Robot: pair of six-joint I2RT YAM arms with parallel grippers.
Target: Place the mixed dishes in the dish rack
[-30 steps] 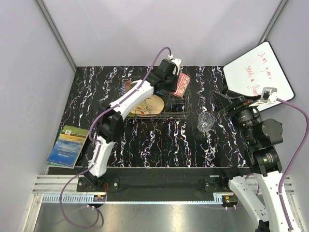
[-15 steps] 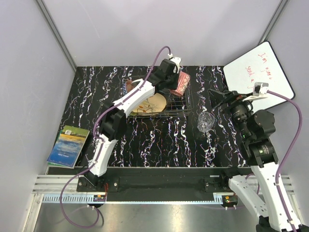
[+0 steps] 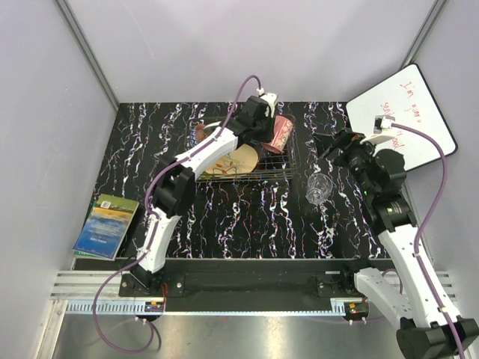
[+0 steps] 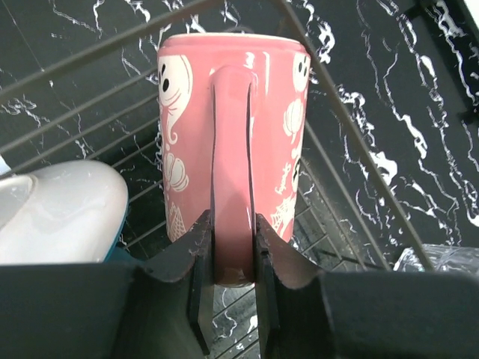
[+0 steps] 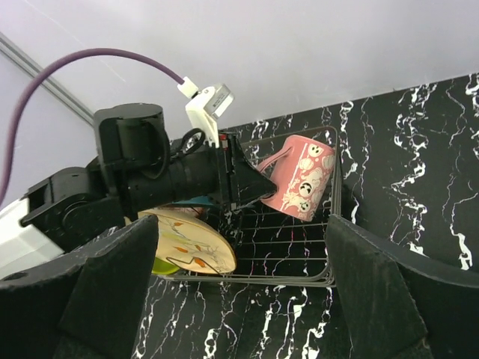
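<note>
Both jaws of left pincer (image 4: 233, 224) clamped pink mug (image 4: 262, 112) by its handle, mug just ahead, tilted inside dish rack (image 4: 359, 149). Right pincer (image 5: 243, 224) gaped empty, rack beyond.

rack (image 3: 254, 178): table's (image 3: 224, 217) 12 o'clock
mug (image 3: 283, 133): in rack, 2 o'clock corner
glass (image 3: 317, 189): just off rack's 4 o'clock
book (image 3: 106, 225): way out at 8 o'clock

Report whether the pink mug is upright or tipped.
Tipped: the pink mug leans at a slant within the dish rack, its handle clamped by the left gripper.
</note>
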